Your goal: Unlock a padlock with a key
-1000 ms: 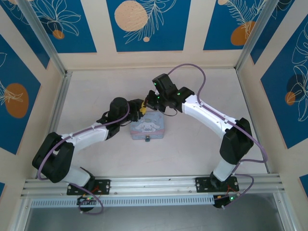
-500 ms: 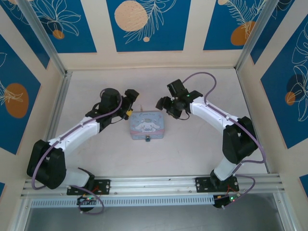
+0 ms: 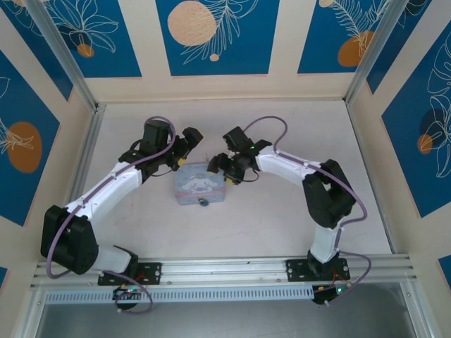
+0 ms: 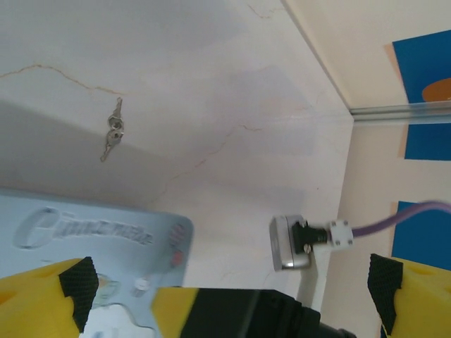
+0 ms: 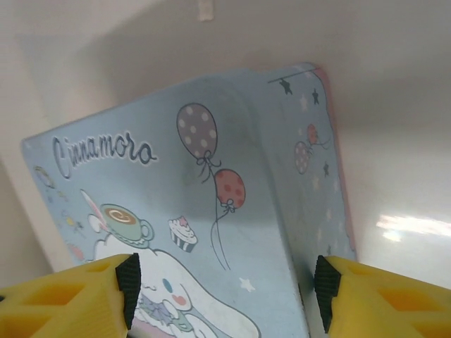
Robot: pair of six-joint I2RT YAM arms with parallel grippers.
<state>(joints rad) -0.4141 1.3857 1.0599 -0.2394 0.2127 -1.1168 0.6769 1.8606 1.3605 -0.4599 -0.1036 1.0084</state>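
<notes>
The light-blue rectangular tin [image 3: 200, 186] is sitting on the pale bench [image 3: 282, 211]; the tiny dark padlock [image 3: 203, 202] is lying at its near edge, the small grey metal keys [image 4: 113, 131] behind it.

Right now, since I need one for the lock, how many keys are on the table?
2 keys, it seems, joined in one bunch on the bare table past the tin. More may be hidden.

two grippers, left gripper [image 3: 186, 150] and right gripper [image 3: 223, 169], one cartoon tin [image 3: 199, 184], one tiny padlock [image 3: 203, 202], probably two little keys [image 4: 113, 131], hard to tell tbh
</notes>
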